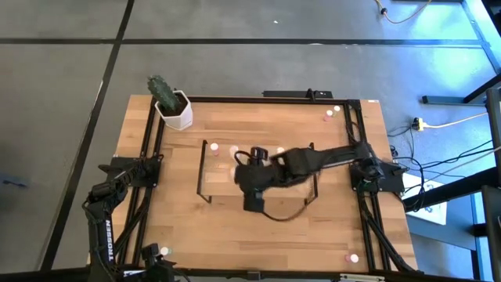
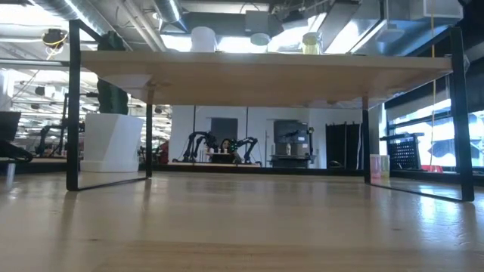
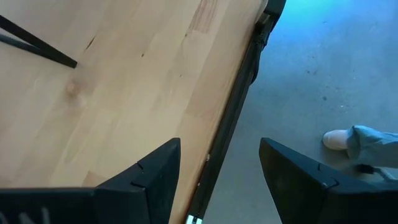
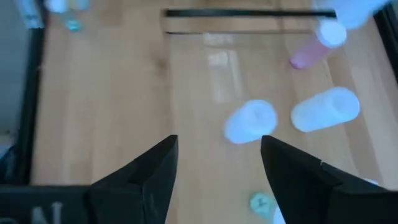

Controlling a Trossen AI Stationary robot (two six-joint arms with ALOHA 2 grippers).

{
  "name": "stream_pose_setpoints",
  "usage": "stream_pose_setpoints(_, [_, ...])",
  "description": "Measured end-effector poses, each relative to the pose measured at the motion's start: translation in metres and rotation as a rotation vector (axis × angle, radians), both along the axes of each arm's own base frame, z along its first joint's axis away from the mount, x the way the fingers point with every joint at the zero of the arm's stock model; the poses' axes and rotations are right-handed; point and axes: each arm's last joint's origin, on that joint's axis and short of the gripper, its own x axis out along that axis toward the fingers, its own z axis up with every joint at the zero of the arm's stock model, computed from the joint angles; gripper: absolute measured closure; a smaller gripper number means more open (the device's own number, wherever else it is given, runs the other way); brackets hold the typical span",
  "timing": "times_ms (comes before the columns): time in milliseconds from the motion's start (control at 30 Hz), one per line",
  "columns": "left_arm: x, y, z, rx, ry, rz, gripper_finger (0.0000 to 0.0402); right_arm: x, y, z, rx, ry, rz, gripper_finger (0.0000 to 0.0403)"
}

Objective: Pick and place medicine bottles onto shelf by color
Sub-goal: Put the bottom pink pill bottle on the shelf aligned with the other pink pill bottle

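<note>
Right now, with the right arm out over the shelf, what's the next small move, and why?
Probably lift the right gripper clear of the shelf: its fingers stand open and empty above bottles already set there, while other bottles wait near the table's corner.

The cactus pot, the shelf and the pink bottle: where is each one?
cactus pot (image 1: 177, 114), high view, white side.
shelf (image 2: 265, 66), low view, board's front edge.
pink bottle (image 4: 306, 57), right wrist view, its body.

Bottles on shelf (cactus pot behind)
</note>
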Motion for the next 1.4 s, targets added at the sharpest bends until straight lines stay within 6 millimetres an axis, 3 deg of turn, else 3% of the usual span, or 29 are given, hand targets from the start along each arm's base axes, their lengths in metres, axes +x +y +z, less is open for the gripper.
stream_pose_setpoints(267, [-0.003,-0.002,-0.001,-0.057,0.048,0.034,0.0189,-0.041,0.071,0.017,-0.068,-0.043,0.299,0.0172])
stream_pose_setpoints(567, [-0.010,-0.004,-0.013,-0.039,0.124,0.021,0.0189,-0.068,0.116,0.019,-0.043,-0.075,0.326,0.0172])
stream_pose_setpoints(1000, [-0.010,-0.006,-0.030,-0.087,0.141,0.100,0.0189,-0.092,0.131,0.012,0.017,0.015,0.199,0.0172])
stream_pose_setpoints(1233, [0.003,-0.002,-0.030,-0.110,0.133,0.164,0.0189,-0.113,0.118,0.008,-0.008,0.165,0.005,0.0172])
stream_pose_setpoints(1400, [0.013,0.000,-0.030,-0.107,0.132,0.148,0.0189,-0.127,0.130,0.010,0.022,0.162,0.010,0.0172])
